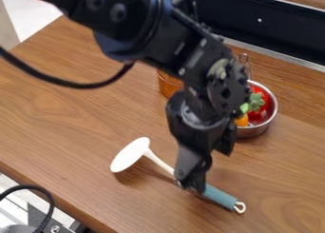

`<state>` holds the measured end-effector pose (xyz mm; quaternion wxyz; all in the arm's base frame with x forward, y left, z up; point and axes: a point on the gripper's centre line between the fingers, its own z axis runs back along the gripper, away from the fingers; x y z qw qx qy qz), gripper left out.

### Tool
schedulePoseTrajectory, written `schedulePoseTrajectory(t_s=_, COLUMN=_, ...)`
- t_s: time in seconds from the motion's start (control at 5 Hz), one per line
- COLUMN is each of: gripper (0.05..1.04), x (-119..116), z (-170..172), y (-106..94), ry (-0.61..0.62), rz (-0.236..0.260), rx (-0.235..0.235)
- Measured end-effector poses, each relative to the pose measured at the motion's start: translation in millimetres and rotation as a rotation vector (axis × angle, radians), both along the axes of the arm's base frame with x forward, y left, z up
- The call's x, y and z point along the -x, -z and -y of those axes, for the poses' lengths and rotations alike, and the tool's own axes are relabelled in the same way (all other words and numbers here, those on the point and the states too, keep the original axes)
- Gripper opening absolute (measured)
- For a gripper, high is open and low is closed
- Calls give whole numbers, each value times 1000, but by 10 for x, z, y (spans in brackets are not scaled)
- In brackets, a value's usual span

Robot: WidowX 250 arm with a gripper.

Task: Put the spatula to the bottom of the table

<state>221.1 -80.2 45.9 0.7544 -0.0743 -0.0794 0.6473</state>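
The black gripper (191, 183) hangs down over the middle of the wooden table, its fingers closed around the spatula where the white shaft meets the blue handle. The spatula (131, 154) lies at a slant, its white oval head to the left of the gripper and its blue handle with a white hanging loop to the lower right. A shadow falls below the head. The gripper hides a short stretch of the spatula's middle.
A metal bowl (271, 114) with red, green and orange toy food stands behind the gripper on the right. An orange-brown container (168, 83) is partly hidden by the arm. The table's front edge (54, 199) runs along the lower left, near a black cable.
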Motion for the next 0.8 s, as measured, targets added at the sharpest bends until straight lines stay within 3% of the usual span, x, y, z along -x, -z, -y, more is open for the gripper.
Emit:
schedulePoseTrajectory(t_s=0.2, gripper=999, x=-94, z=-203, y=-116, ry=155, rz=-23, rx=-102)
schedulePoseTrajectory(t_s=0.4, gripper=999, x=-216, z=-447, y=-160, ry=319, rz=-27, rx=-129)
schedulePoseTrajectory(t_s=0.8, gripper=999, x=-426, z=-1089, y=-69, ry=729, rz=-4, rx=-163)
